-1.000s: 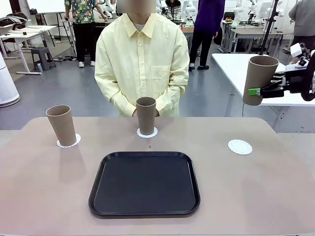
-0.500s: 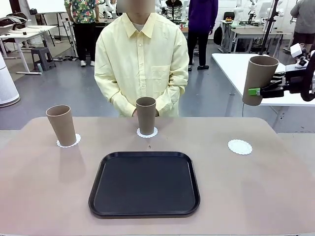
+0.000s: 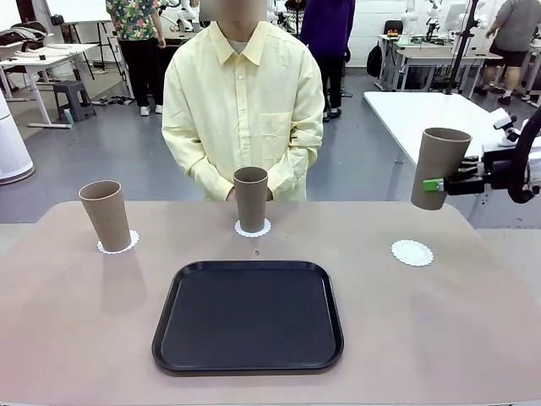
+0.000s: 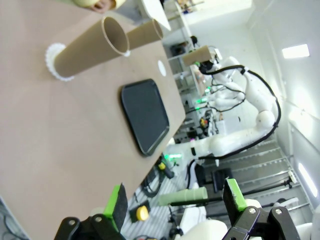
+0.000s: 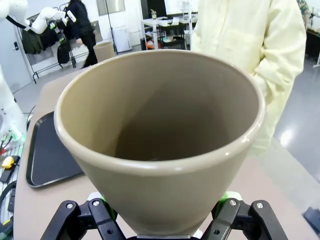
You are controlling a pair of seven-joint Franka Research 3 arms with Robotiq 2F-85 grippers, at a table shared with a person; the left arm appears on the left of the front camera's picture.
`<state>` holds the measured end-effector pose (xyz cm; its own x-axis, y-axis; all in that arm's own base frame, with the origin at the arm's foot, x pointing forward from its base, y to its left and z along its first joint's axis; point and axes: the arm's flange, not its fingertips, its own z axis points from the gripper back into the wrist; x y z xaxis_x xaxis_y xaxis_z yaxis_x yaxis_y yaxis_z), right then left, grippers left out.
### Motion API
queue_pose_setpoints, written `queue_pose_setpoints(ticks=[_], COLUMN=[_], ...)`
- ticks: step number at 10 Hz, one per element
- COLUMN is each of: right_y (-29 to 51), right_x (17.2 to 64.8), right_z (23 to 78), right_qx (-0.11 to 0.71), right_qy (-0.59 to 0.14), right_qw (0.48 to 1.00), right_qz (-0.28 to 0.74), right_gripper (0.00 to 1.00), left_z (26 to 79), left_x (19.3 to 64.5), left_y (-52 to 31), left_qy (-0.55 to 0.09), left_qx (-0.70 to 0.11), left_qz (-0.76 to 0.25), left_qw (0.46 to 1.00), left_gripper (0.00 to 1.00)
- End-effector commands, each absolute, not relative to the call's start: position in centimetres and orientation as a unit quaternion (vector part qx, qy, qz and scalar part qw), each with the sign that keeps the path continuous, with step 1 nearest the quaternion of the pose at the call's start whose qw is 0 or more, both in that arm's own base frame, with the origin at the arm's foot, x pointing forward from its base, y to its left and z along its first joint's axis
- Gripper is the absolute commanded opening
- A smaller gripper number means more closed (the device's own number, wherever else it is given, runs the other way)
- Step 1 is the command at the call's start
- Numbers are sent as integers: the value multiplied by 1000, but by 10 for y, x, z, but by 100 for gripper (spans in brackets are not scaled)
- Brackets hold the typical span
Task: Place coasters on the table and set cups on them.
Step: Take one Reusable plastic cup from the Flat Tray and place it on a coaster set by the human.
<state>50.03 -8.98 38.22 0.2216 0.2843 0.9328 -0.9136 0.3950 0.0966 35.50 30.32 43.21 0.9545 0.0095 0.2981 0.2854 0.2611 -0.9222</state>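
Two brown cups stand upright on the beige table (image 3: 473,338), each on a lacy white coaster: one at the far left (image 3: 106,216), one in the middle (image 3: 251,199) in front of the person. A third coaster (image 3: 412,252) lies bare at the right. Above and slightly to the right of it, my right gripper (image 3: 435,183) is shut on the lower part of a third cup (image 3: 437,167), held in the air and slightly tilted. The right wrist view looks straight into that cup (image 5: 160,135). My left gripper (image 4: 175,200) is open with nothing between its fingers, off the table's left side.
A black rounded-square tray (image 3: 248,315) lies in the middle near my side. A person in a yellow shirt (image 3: 243,101) stands at the far edge with hands clasped behind the middle cup. A white-topped table (image 3: 423,110) stands behind the right arm.
My right gripper has come down with the cup, closer to the bare coaster. The two standing cups and the left gripper have not moved.
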Motion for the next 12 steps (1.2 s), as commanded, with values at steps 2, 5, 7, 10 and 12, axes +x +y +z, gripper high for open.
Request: queue_pose_setpoints(ticks=[2,5,7,10,12], right_y=[-99,-100,-101,-100,-99], right_x=[495,495,490,489,492], right_z=[348,322,308,295,288], right_qx=[331,349,359,373,381], right_qy=[-442,-441,-450,-471,-480], right_qw=[701,693,676,646,627], right_qz=[452,451,460,471,481], right_gripper=[82,82,82,82,82], left_z=[434,434,434,434,434], left_x=[354,354,354,354,354], left_y=[304,304,304,304,304], left_qy=[-123,-123,-123,-123,-123], left_qx=[-601,-601,-601,-601,-601], left_qz=[-86,-86,-86,-86,-86], left_qw=[785,785,785,785,785], left_gripper=[100,100,100,100,100])
